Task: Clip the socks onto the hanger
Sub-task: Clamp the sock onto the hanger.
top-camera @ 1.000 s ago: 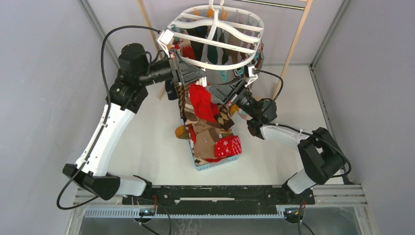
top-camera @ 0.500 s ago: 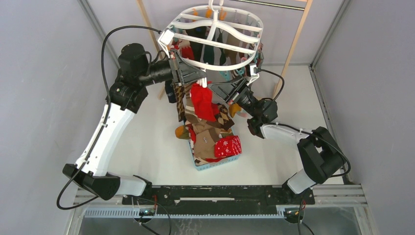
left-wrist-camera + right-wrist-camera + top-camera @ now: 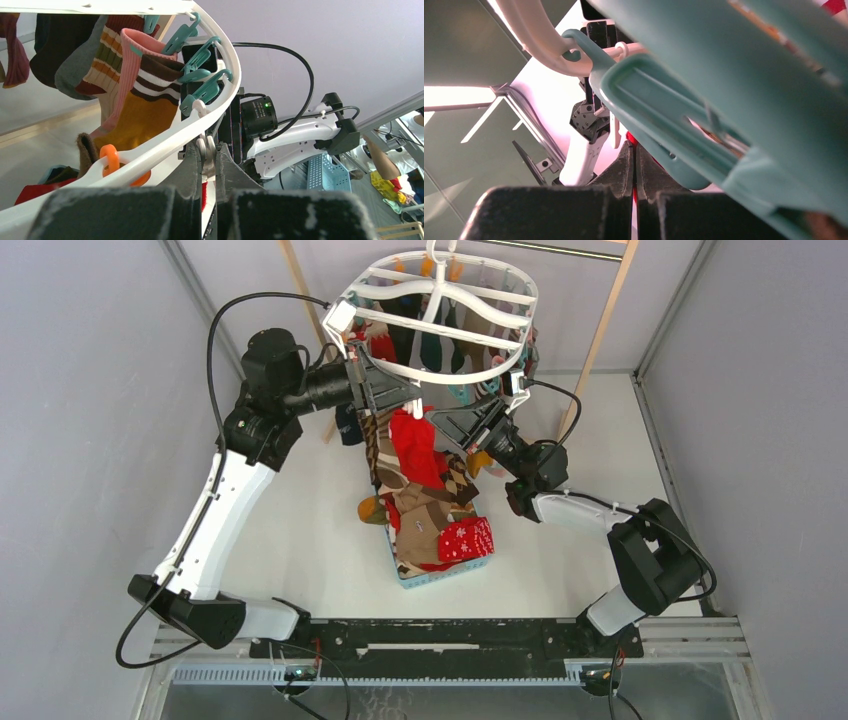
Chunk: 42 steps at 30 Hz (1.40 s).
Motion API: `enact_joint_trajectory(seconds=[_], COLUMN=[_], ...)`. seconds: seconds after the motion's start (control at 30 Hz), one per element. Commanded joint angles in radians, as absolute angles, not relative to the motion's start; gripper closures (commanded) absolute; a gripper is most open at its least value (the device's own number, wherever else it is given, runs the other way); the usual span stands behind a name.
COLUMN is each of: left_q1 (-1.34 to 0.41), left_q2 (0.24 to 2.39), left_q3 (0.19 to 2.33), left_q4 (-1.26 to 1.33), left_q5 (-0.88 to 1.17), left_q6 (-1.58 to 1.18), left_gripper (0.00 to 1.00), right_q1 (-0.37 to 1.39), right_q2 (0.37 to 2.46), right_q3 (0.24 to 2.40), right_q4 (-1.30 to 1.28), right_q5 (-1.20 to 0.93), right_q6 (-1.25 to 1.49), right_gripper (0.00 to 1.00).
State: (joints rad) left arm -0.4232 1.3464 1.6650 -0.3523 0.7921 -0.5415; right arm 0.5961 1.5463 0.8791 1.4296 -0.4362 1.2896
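Observation:
The white oval hanger [image 3: 440, 358] hangs at the top centre with several socks clipped to it by teal clothespins [image 3: 200, 50]. My left gripper [image 3: 408, 400] is just under its near rim, shut on a white clothespin [image 3: 206, 147]. A plain red sock [image 3: 412, 452] hangs below that clothespin, and a red strip of it shows between the left fingers [image 3: 204, 192]. My right gripper [image 3: 447, 426] is shut on the red sock's edge [image 3: 634, 142], close beside the left gripper. More socks, argyle [image 3: 425, 505] and red with snowflakes [image 3: 465, 538], lie heaped in the basket.
The light-blue basket [image 3: 440, 575] sits on the table below the hanger. A pale wooden rack frame [image 3: 600, 330] stands behind. A big teal clothespin [image 3: 684, 110] fills the right wrist view. An orange clip [image 3: 109, 155] sits on the ring.
My right gripper is still shut on the red sock's edge, close to the left gripper and the white clothespin. The left arm has hardly moved.

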Motion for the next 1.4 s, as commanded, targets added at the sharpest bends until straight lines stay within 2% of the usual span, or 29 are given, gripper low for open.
enact_joint_trajectory(seconds=[0.0,0.9,1.07,1.17,1.37], left_q1=[-0.430,-0.430,-0.430,-0.430,-0.430], left_q2=[1.314,1.312,1.309,1.306,1.301], left_q3=[1.669,1.662,1.659,1.657,1.657], left_q4=[-0.347,-0.347,-0.348,-0.347,-0.348], left_q5=[0.854,0.845,0.842,0.835,0.830], left_q6=[-0.528,-0.512,-0.510,-0.508,-0.507], left_gripper=[1.00,1.00,0.83,0.65,0.62], right_q1=[0.583,0.601,0.604,0.606,0.607], right_q2=[1.511,1.525,1.525,1.528,1.530], right_q3=[0.928,0.962,0.965,0.974,0.976], right_q4=[1.514,1.517,1.517,1.516,1.516], right_q5=[-0.440,-0.389,-0.385,-0.387,-0.382], right_q6=[1.313,1.341,1.332,1.328,1.328], right_gripper=[1.00,1.00,1.00,1.00,1.00])
